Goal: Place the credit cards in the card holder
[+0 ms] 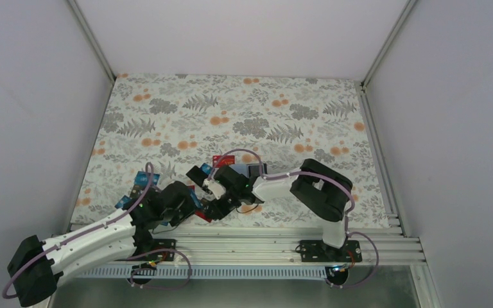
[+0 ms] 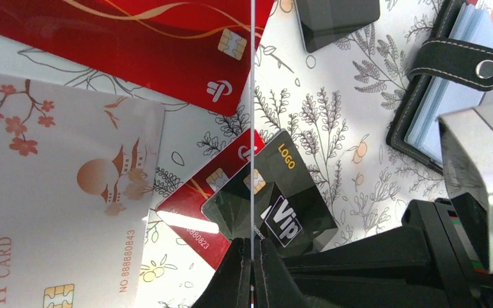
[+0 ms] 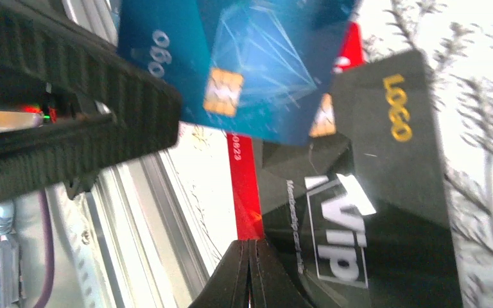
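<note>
My left gripper [image 2: 252,247] is shut on a thin credit card [image 2: 252,96] that stands edge-on in the left wrist view. In the right wrist view this card is blue [image 3: 257,64]. Below it on the table lie a black VIP card [image 2: 289,192] partly over a red card [image 2: 189,208], a larger-looking red card [image 2: 135,45] and a white blossom card [image 2: 51,192]. The card holder [image 2: 423,109] lies open at the right, grey-blue inside, its snap strap across it. My right gripper [image 3: 249,247] is shut with nothing visible between its fingers, its tips at the black VIP card's [image 3: 372,212] edge.
Another flat black item [image 2: 337,19] lies beyond the cards. Two blue cards [image 1: 153,176] lie left of the arms on the flowered tabletop [image 1: 244,109]. The aluminium rail [image 1: 263,240] runs along the near edge, close behind both grippers. White walls enclose the table.
</note>
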`<action>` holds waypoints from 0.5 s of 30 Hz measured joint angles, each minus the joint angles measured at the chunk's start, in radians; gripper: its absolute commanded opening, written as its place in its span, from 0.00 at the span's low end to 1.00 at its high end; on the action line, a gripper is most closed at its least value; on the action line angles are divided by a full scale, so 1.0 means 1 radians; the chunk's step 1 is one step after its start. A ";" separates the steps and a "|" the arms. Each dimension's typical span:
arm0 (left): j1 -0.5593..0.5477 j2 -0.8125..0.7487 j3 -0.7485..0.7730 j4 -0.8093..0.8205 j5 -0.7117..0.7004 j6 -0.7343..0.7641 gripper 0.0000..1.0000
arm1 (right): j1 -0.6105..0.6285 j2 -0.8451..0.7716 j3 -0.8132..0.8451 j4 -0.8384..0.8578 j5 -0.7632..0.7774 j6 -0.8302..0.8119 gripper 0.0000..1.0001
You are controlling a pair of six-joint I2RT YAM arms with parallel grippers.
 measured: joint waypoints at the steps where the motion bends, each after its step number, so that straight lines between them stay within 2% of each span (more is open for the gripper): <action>1: 0.000 0.002 0.005 -0.004 -0.005 0.003 0.02 | -0.001 -0.011 -0.010 -0.002 0.011 0.000 0.04; 4: 0.000 0.014 0.029 -0.022 -0.023 0.024 0.02 | -0.007 -0.056 -0.038 -0.034 0.051 0.000 0.05; 8: 0.000 0.031 0.105 -0.059 -0.064 0.071 0.02 | -0.035 -0.141 -0.053 -0.097 0.088 -0.003 0.10; 15: 0.000 0.034 0.269 -0.075 -0.152 0.190 0.02 | -0.148 -0.400 -0.043 -0.174 0.104 -0.019 0.27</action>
